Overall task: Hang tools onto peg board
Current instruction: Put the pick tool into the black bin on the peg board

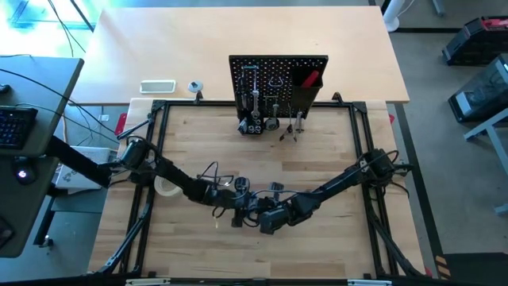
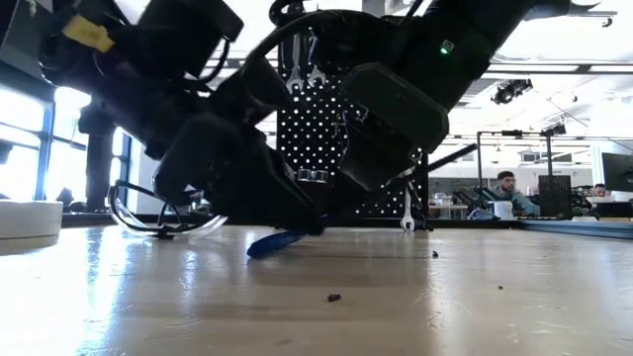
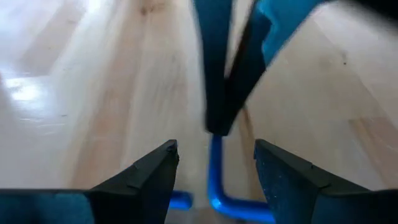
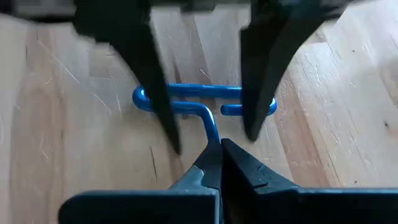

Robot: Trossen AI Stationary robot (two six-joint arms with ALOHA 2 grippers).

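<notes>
A blue-handled hex key (image 4: pixel 193 91) lies low on the wooden table near its middle, and my two grippers meet over it. My right gripper (image 4: pixel 217 146) is shut on it. My left gripper (image 3: pixel 216 147) faces it from the opposite side, open. Its two fingers (image 4: pixel 158 106) stand either side of the key's stem, over the looped blue handle; I cannot tell whether they touch it. The black peg board (image 1: pixel 278 79) stands upright at the far middle, with silver wrenches (image 1: pixel 255 99) and a red-handled tool (image 1: pixel 309 79) on it. Clear glasses (image 2: pixel 163 222) and a pale tape roll (image 1: pixel 166 187) lie to the left. My right gripper pinches the blue stem (image 4: pixel 213 132) of the hex key between its two fingertips, just below the looped handle. The fingers slant down from the table's right and run along the stem. The key sits low and tilted, with one blue end (image 2: pixel 259 248) at the table surface.
A white tray (image 1: pixel 157 86) and a small round object (image 1: pixel 195 86) sit on the far table, left of the peg board. A black frame (image 1: pixel 159 119) borders the work surface. People sit at desks in the room beyond (image 2: pixel 506 188).
</notes>
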